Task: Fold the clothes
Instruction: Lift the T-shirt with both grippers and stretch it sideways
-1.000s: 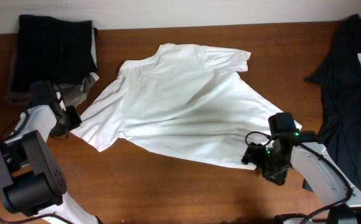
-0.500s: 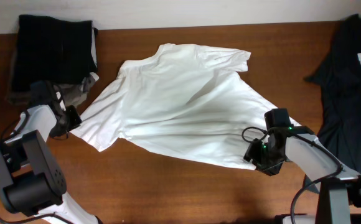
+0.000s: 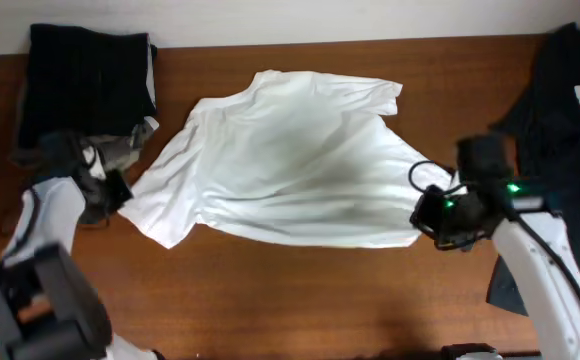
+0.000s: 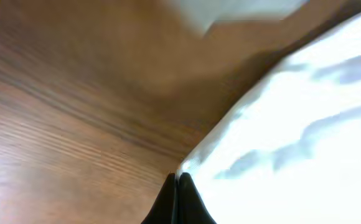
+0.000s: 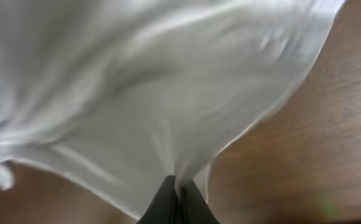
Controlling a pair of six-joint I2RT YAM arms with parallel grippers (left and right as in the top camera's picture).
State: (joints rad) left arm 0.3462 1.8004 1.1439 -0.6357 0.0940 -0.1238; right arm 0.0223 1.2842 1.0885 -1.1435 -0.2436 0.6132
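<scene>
Just one white T-shirt (image 3: pixel 280 170), two tools (left tool (image 3: pixel 120 190), right tool (image 3: pixel 422 217)) tight on its edges.

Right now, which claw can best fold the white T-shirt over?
Probably the right claw: it is shut on the white T-shirt's big loose corner, while the left claw only pinches a side edge.

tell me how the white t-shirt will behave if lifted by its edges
Probably floppy: the white T-shirt lies in soft wrinkles, so its middle would likely sag between the left end effector and right end effector, both shut on its edges. It looks thin, so likely light. Pushed, it would probably bunch up, not slide.
</scene>
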